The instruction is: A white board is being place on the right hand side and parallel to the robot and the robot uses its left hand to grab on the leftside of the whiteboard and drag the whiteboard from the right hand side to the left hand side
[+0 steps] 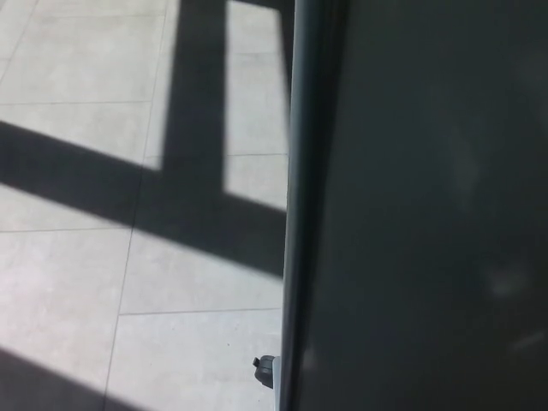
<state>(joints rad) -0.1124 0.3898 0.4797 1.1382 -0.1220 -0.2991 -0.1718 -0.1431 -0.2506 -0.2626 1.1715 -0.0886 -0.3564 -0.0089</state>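
Note:
The whiteboard [428,214] fills the right half of the head view as a dark, shaded panel standing upright. Its metal left edge frame [295,223] runs from top to bottom of the picture. A small caster or foot of its stand [265,370] shows at the bottom beside that edge. Neither of my hands nor any part of my arms shows in this view.
Light floor tiles [77,282] lie to the left of the board, crossed by wide dark shadow bands [103,184] and sunlit patches.

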